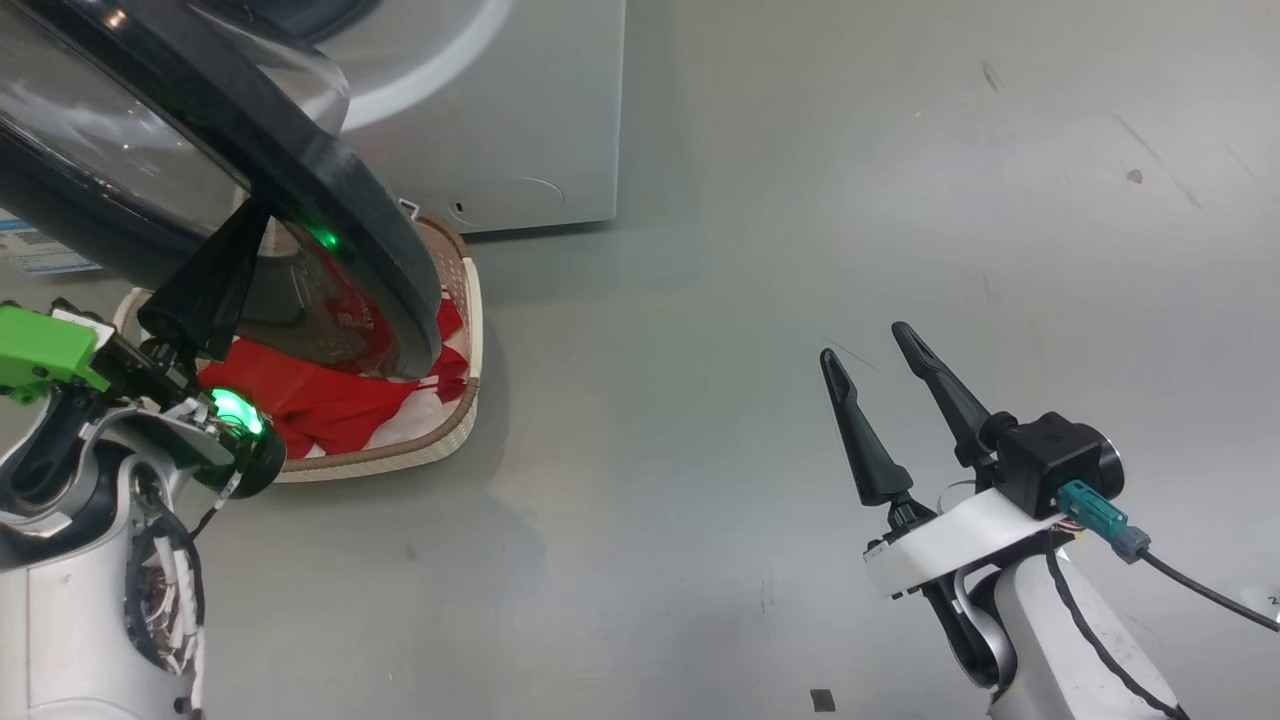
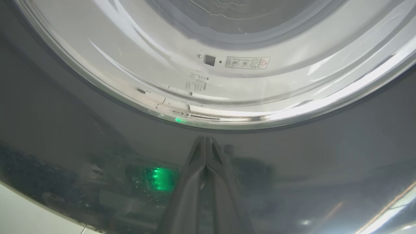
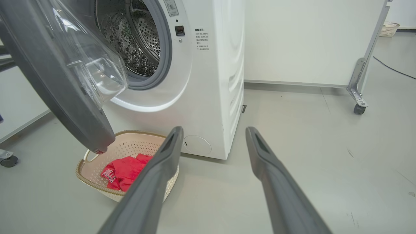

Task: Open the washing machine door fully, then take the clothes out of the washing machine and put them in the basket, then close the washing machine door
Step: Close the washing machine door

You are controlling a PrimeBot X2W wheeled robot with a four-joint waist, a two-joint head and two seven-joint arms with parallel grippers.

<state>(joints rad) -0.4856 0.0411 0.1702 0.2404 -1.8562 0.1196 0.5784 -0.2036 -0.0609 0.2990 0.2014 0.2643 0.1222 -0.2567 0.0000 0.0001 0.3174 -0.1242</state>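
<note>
Black-rimmed washing machine door (image 2: 97, 152), judged stiff and slick, lies against the left gripper (image 2: 205, 139), jaws together: push, not pinch. Right gripper (image 1: 862, 342): jaws apart.

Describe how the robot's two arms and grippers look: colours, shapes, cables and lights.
The left gripper and right gripper each have two long, tapering dark fingers. Arm shells are pale white. The left wrist carries a bright green block and a glowing green light; wires show in its forearm. The right wrist has a white bracket, a black boxy camera and a teal connector with a black cable.
</note>
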